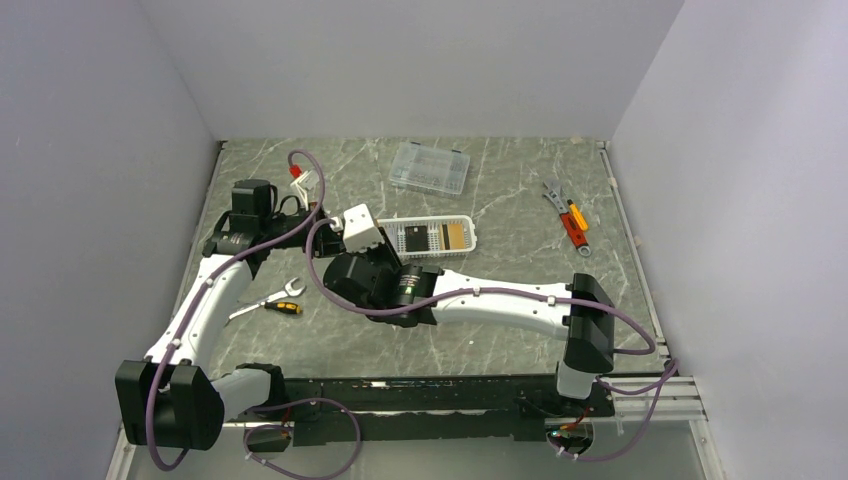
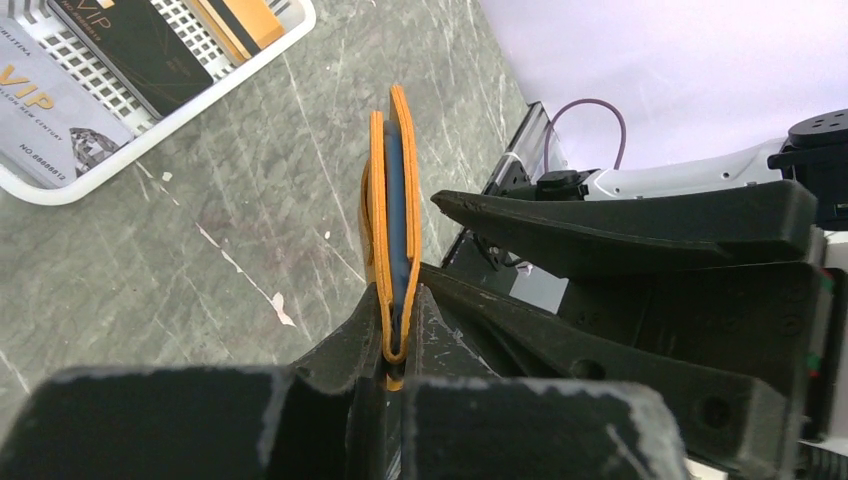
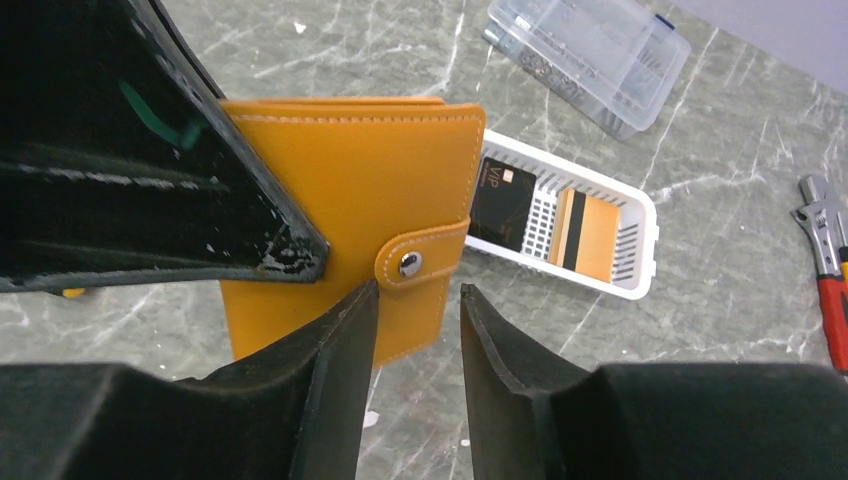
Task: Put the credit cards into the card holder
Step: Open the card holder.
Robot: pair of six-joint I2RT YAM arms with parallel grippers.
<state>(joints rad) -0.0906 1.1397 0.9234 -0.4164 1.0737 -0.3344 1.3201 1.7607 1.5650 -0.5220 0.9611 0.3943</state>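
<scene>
Left gripper: clamped on card holder edge. Right gripper: parted, just beside snap tab. Step, judged: opening holder; next, unsnapping tab. Credit cards: in basket.

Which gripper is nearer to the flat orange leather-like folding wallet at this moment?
Left. The left gripper is shut on the orange wallet, pinching its edge. The right gripper is open just beside the snap strap, not gripping it.

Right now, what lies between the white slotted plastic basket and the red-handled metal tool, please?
The grey marbled tabletop between the white slotted plastic basket and the red-handled metal tool is bare in the top external view.
</scene>
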